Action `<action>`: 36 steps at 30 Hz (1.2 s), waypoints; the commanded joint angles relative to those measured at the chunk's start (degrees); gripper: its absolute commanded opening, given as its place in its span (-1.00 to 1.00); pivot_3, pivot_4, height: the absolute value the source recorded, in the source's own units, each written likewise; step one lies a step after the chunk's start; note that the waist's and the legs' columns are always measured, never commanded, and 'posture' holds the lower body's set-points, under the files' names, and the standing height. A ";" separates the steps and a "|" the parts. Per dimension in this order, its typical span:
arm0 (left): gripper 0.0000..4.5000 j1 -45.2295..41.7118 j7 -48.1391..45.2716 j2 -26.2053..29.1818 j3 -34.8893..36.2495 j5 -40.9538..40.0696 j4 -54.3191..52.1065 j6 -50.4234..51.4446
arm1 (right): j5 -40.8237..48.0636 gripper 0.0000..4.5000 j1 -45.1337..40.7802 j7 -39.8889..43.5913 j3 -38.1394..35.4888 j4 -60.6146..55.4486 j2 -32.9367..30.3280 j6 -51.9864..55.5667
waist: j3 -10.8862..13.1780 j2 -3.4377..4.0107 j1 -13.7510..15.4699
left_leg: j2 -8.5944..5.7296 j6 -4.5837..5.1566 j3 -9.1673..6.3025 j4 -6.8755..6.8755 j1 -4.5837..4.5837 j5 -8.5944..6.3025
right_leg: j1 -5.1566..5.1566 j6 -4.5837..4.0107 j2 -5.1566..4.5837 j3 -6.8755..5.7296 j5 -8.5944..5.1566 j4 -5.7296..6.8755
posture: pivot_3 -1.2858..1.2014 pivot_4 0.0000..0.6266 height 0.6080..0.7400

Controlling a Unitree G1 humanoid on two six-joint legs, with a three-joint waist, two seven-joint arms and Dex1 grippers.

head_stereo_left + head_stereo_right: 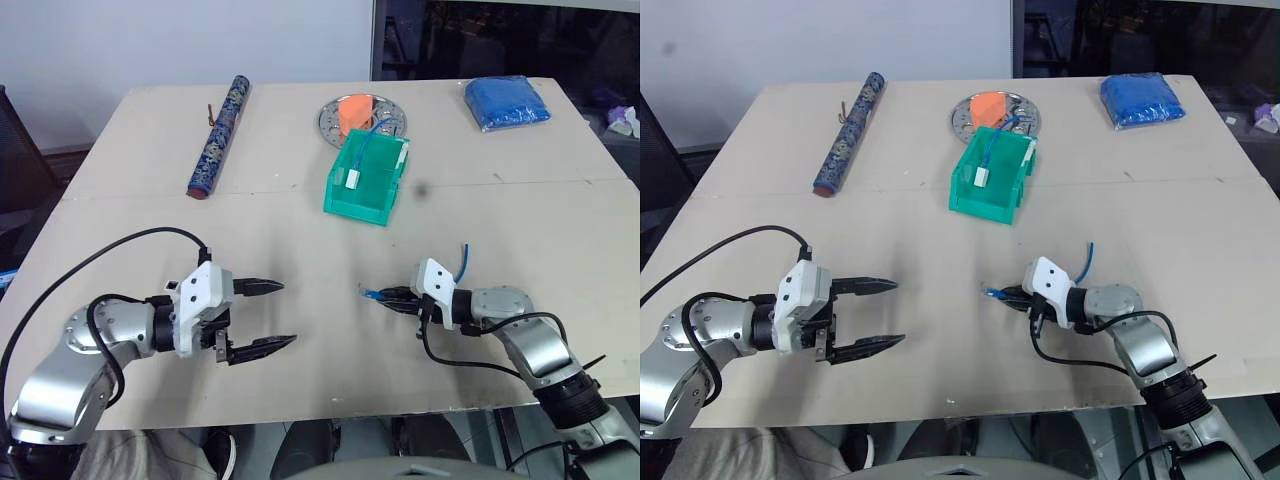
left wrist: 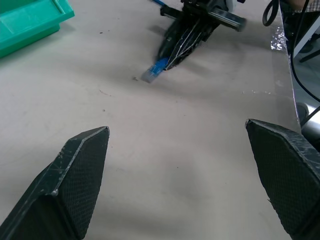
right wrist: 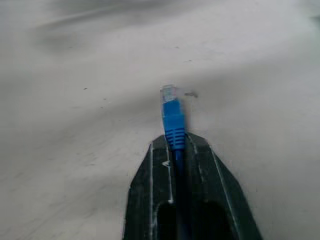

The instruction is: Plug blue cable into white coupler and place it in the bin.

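Observation:
My right gripper [image 1: 385, 297] is shut on the blue cable [image 3: 172, 117], low over the table at front right. The cable's clear plug [image 2: 150, 75] sticks out past the fingertips and points toward my left gripper. Its tail [image 1: 463, 262] curls up behind the hand. My left gripper [image 1: 287, 313] hovers at front left, open and empty, facing the plug across a gap. The teal bin [image 1: 362, 200] stands past the middle of the table. Inside it a white coupler [image 1: 352, 178] lies on another blue cable [image 1: 375, 133].
A dark blue patterned tube [image 1: 218, 135] lies at the back left. A round metal plate [image 1: 390, 120] with an orange item [image 1: 352, 110] sits just behind the bin. A folded blue cloth [image 1: 506, 102] is at the back right. The table's front edge [image 1: 400, 410] runs close below both hands.

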 commanded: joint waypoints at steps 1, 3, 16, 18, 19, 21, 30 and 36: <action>1.00 -1.16 -0.61 -0.39 0.22 -0.29 0.46 -0.51 | -0.77 -0.99 -3.71 0.61 0.62 2.93 0.64 0.33 | 0.00 0.00 -0.17 | 0.00 -0.01 0.03 0.02 0.04 0.00 | 0.01 0.00 0.01 0.04 0.00 0.02 | 0.03 -0.52 1.00; 1.00 -1.98 -1.22 -0.49 -0.61 0.00 1.21 -0.63 | -0.74 -0.99 -6.94 2.00 1.18 5.50 1.45 -0.33 | 0.00 0.00 -0.19 | 0.00 -0.03 0.03 0.07 0.04 0.02 | 0.01 0.00 0.02 0.04 0.00 0.08 | 0.03 -0.52 1.00; 1.00 -14.43 -5.19 -2.48 -11.38 6.53 10.75 -2.34 | -1.26 -0.55 -19.23 10.24 2.64 19.37 5.44 -7.52 | 0.01 -0.01 -1.03 | -0.05 -0.04 -0.09 0.16 -0.05 0.02 | -0.02 0.01 0.04 -0.26 0.01 0.08 | 0.03 -0.52 1.00; 1.00 -17.26 -4.59 -3.63 -13.93 9.01 12.80 -2.84 | 0.18 -0.13 -17.62 9.41 0.31 16.56 4.48 -7.53 | 0.01 -0.01 -1.32 | -0.06 -0.04 -0.10 0.18 -0.05 0.03 | -0.02 0.02 0.04 -0.28 0.01 0.09 | 0.03 -0.52 1.00; 1.00 -18.71 -4.90 -4.31 -15.04 9.32 13.51 -2.48 | 0.63 0.08 -16.43 8.97 -0.79 14.80 3.53 -7.65 | 0.02 0.00 -1.22 | -0.07 -0.04 -0.18 0.22 -0.05 0.03 | 0.00 0.02 0.06 -0.28 0.01 0.08 | 0.03 -0.52 1.00; 1.00 -22.14 -5.00 -5.79 -17.90 11.80 15.76 -2.65 | 1.47 0.53 -12.70 6.20 -4.29 10.38 1.88 -7.75 | 0.01 0.00 -1.19 | -0.10 -0.05 -0.40 0.46 -0.19 0.03 | -0.01 0.02 0.06 -0.32 0.02 0.14 | 0.03 -0.52 1.00; 1.00 -38.66 -5.44 -14.52 -26.69 22.63 36.46 -8.32 | 13.62 0.99 12.93 -0.60 -19.98 -12.61 -2.33 0.01 | 0.03 -0.09 -0.76 | -0.68 -0.04 -1.05 0.77 -0.23 0.03 | -0.05 0.16 -0.02 -0.22 0.03 0.86 | 0.03 -0.52 1.00; 0.88 -47.99 -18.07 -17.35 -31.13 26.84 55.65 -22.67 | 15.15 1.00 20.57 -2.69 -21.81 -15.98 -3.03 0.89 | 0.08 -0.20 -1.19 | -0.79 -0.04 -1.13 0.77 0.05 0.02 | -0.02 0.20 0.16 -0.09 0.02 0.84 | 0.03 -0.52 1.00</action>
